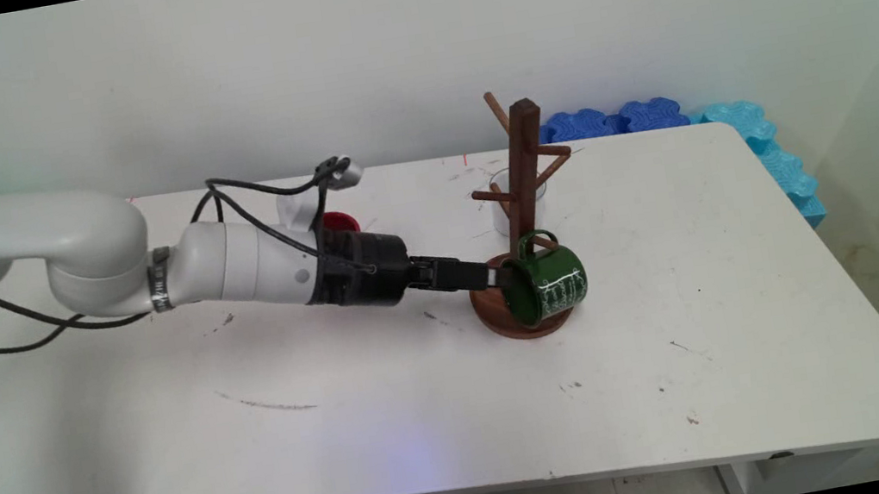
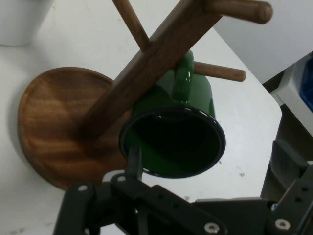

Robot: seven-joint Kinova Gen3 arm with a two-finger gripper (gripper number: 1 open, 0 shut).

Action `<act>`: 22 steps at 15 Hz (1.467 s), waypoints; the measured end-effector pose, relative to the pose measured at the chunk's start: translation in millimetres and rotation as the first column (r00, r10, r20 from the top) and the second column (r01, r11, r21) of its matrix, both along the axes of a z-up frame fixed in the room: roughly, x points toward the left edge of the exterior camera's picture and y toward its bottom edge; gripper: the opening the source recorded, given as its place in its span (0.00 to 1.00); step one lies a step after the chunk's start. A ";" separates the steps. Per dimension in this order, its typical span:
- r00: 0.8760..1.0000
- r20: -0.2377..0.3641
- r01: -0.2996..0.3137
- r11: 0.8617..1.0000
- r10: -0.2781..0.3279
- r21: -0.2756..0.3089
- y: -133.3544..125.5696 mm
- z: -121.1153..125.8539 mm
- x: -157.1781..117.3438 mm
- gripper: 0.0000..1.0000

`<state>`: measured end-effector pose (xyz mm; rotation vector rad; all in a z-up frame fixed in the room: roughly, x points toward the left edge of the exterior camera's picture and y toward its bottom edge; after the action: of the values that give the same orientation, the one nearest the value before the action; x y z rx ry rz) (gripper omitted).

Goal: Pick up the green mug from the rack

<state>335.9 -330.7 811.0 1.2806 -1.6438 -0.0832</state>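
Scuff marks dot the white tabletop point(image 1: 431, 422) along its near edge. Further in, right of centre, the black gripper point(image 1: 494, 276) reaches slanting down across the tabletop, its fingers spread wide, one fingertip point(image 2: 134, 164) at the rim of a green mug point(image 1: 549, 283). The mug lies on its side, mouth toward the gripper, its handle hooked over a low peg of a wooden mug tree point(image 1: 526, 173); its dark inside shows. White marks on its wall cannot be read. Behind the tree stands a white cup point(image 1: 502, 211), contents unclear. Blue foam pieces point(image 1: 612, 119) line the far right corner.
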 end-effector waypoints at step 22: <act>1.000 -0.012 -0.028 1.000 0.028 -0.006 -13.2 -19.6 -30.9 1.00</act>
<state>305.0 -344.0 791.3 1.2958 -1.6146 -0.0692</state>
